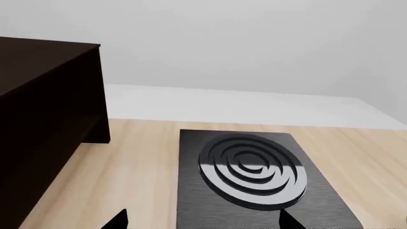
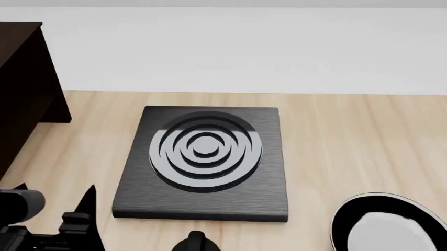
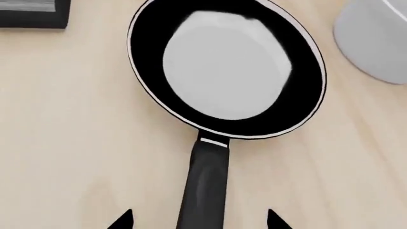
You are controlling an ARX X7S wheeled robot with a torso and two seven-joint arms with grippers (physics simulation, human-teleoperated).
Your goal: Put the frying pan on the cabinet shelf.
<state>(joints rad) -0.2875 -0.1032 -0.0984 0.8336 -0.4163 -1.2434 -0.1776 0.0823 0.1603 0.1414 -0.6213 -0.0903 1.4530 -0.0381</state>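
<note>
Right fingers (image 3: 200,218) are spread, with the frying pan (image 3: 226,67) handle running between the tips, apparently not touching. Left fingers (image 1: 203,220) are spread too, the stove plate (image 1: 254,181) just ahead and the cabinet shelf (image 1: 45,109) off to one side.

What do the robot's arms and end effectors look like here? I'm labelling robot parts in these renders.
Little shows. In the head view the left arm is black, blocky hardware with a grey cylindrical part and pointed black fingertips. Each wrist view shows only two black, wedge-shaped fingertips at the frame edge: left end effector, right end effector. No cables or markings are visible.
</note>
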